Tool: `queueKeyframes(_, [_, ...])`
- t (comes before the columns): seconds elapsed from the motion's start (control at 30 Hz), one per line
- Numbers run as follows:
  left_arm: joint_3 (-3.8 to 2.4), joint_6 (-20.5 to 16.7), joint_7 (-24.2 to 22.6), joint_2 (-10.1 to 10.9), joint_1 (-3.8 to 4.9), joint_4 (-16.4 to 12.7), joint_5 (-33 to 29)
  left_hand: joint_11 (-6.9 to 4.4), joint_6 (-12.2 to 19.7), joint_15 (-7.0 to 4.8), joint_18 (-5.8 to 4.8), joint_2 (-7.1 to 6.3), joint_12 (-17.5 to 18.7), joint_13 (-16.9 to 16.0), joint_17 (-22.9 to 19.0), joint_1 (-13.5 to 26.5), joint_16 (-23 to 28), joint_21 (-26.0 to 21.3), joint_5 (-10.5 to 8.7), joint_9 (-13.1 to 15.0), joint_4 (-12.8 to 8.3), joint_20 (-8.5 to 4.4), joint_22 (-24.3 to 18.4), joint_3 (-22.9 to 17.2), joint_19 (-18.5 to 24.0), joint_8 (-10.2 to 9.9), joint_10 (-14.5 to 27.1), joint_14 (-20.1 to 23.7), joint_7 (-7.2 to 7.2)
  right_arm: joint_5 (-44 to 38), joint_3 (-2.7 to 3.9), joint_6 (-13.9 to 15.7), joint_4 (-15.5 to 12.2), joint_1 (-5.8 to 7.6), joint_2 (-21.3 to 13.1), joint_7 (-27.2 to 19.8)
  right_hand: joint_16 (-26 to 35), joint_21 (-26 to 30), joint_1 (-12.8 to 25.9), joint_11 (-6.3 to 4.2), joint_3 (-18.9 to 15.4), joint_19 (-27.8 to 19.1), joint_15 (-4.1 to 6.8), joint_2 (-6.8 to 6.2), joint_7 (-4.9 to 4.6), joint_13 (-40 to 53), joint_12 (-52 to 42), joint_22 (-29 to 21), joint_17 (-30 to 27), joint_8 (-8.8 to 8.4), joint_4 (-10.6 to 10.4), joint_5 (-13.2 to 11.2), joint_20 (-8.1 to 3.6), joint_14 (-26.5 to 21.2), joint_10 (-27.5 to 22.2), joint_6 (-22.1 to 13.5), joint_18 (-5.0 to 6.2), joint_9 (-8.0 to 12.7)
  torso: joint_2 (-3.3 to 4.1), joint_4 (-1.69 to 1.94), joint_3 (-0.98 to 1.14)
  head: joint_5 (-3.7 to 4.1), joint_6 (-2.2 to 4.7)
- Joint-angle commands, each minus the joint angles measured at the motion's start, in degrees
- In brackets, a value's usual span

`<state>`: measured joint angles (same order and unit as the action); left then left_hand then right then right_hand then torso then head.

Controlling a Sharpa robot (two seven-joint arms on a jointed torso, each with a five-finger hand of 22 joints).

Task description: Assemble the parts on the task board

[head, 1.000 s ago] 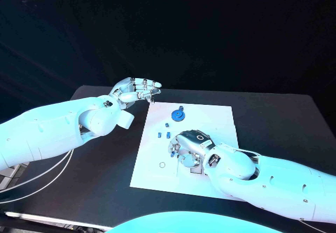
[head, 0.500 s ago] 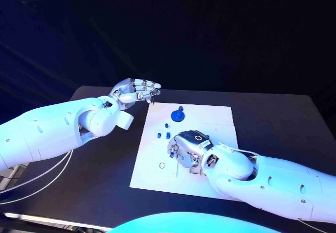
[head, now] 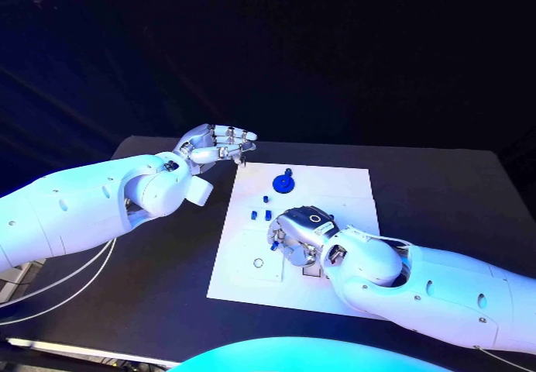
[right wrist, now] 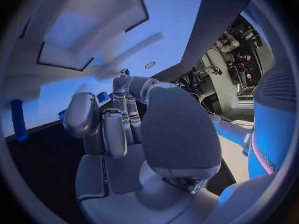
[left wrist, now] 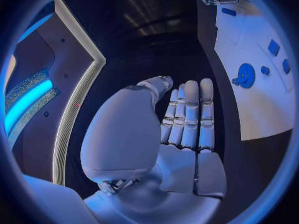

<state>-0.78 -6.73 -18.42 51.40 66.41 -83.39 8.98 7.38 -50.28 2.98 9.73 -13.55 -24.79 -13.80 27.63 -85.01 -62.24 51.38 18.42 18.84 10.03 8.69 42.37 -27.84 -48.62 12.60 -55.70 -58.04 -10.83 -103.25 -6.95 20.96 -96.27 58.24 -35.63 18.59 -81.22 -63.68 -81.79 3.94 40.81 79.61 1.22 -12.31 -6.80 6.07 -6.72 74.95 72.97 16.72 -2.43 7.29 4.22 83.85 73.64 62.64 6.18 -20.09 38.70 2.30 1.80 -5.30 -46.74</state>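
Right hand (head: 300, 232) of mine hovers over the task board (head: 335, 186); whether it grips a part, I cannot tell. Next I judge a careful seating of a part beneath it. My left hand (head: 214, 144) waits beyond, fingers together and holding nothing.

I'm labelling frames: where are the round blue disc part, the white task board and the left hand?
Round blue disc part (head: 285, 184), head view, disc face.
White task board (head: 341, 182), head view, bare far area.
Left hand (head: 214, 142), head view, knuckles.

No legible text, label, brand, number or sign on anything here.
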Motion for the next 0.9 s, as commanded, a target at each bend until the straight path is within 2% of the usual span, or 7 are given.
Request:
queueKeyframes(0.03, [-0.04,1.12,-0.1,-0.1,0.04,-0.04,0.18,-0.11,0.11,0.19,0.78,0.45,-0.31,-0.01,-0.05,-0.14,0.3,-0.32,0.21,0.0,-0.25,0.09,-0.08,-0.01,0.07,0.25,0.43,0.33,-0.38,-1.5,-0.28,-1.89,0.03,-0.33,-0.01,1.26,-0.07,0.0,0.33,-0.94,0.23,0.01,0.26,0.26,-0.35,0.06,-0.26,3.02,0.06,0.28,-0.05,0.23,0.05,2.82,1.26,0.02,-0.9,0.02,-0.04,-0.01,0.04,0.0,0.08])
queueKeyframes(0.47, [-0.04,1.36,0.11,-0.14,0.04,0.08,0.27,-0.09,0.16,0.21,0.78,0.47,-0.29,0.01,-0.1,-0.14,0.43,-0.4,0.2,-0.02,-0.33,0.1,-0.12,0.02,0.07,0.26,0.52,0.34,-0.39,-1.72,-0.29,2.88,-0.77,-0.6,-0.6,0.82,-0.14,-0.16,0.46,-0.95,0.22,0.07,0.25,0.27,-0.33,0.1,-0.2,3.12,0.17,0.31,0.04,0.23,0.06,2.84,1.31,0.02,-0.93,-0.05,-0.03,0.01,0.06,-0.03,0.22])
queueKeyframes(0.63, [-0.03,1.5,0.23,-0.15,0.03,0.13,0.29,-0.08,0.17,0.21,0.78,0.47,-0.29,0.02,-0.1,-0.14,0.45,-0.41,0.2,-0.02,-0.35,0.1,-0.12,0.02,0.07,0.26,0.54,0.34,-0.39,-1.74,-0.28,2.77,-0.9,-0.63,-0.74,0.96,-0.14,-0.16,0.46,-0.95,0.22,0.07,0.25,0.27,-0.33,0.1,-0.2,3.12,0.17,0.31,0.04,0.23,0.06,2.84,1.31,0.02,-0.93,-0.05,-0.01,-0.02,0.01,-0.03,0.22])
queueKeyframes(0.9, [-0.03,1.66,0.39,-0.13,0.03,0.11,0.33,-0.08,0.17,0.21,0.78,0.47,-0.28,0.02,-0.11,-0.14,0.46,-0.41,0.2,-0.02,-0.35,0.1,-0.13,0.02,0.07,0.26,0.56,0.34,-0.39,-1.93,-0.28,0.71,-0.9,-0.64,-0.74,1.74,-0.12,-0.05,0.54,-0.96,0.22,0.02,0.26,0.27,-0.32,0.11,-0.17,3.09,0.12,0.33,0.1,0.22,0.07,2.84,1.34,0.02,-0.91,-0.09,0.03,-0.02,-0.01,-0.04,0.18])
